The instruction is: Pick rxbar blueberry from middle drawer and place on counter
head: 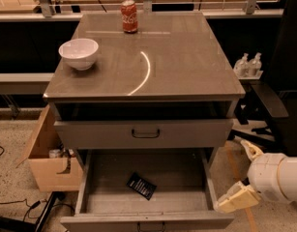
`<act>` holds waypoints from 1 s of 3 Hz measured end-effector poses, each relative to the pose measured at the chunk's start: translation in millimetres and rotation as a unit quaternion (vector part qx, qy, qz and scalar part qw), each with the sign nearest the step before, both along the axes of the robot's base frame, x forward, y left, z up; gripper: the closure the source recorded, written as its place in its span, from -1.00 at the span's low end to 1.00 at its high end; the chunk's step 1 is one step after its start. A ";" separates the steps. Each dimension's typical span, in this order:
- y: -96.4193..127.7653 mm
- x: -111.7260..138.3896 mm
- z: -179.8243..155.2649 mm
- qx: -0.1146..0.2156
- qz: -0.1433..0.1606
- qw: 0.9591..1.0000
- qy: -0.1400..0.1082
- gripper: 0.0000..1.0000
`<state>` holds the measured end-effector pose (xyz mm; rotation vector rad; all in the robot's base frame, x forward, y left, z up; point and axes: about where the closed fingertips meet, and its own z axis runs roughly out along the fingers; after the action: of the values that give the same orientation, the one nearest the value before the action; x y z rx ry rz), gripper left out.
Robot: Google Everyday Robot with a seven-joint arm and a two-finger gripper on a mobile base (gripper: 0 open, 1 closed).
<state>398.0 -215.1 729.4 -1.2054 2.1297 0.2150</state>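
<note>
The rxbar blueberry, a flat dark wrapper, lies tilted on the grey floor of the middle drawer, which is pulled out at the bottom of the cabinet. The counter is the glossy grey-brown top with a curved glare streak. My gripper is at the lower right, outside the drawer's right wall and level with it. Its cream fingers are spread apart and hold nothing. It is well to the right of the bar.
A red soda can stands at the counter's back and a white bowl at its left. A shut drawer front with a black handle sits above the open drawer. A cardboard box is on the floor at left; a dark chair and bottles at right.
</note>
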 end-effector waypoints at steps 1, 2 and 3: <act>-3.6 12.1 3.1 -0.005 -0.017 1.000 -0.023 -1.00; -3.3 11.6 3.2 -0.005 -0.016 1.000 -0.022 -1.00; 23.0 29.3 -17.9 -0.003 -0.012 1.000 -0.026 -1.00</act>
<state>427.3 -192.2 711.5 -1.1762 2.1004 0.1648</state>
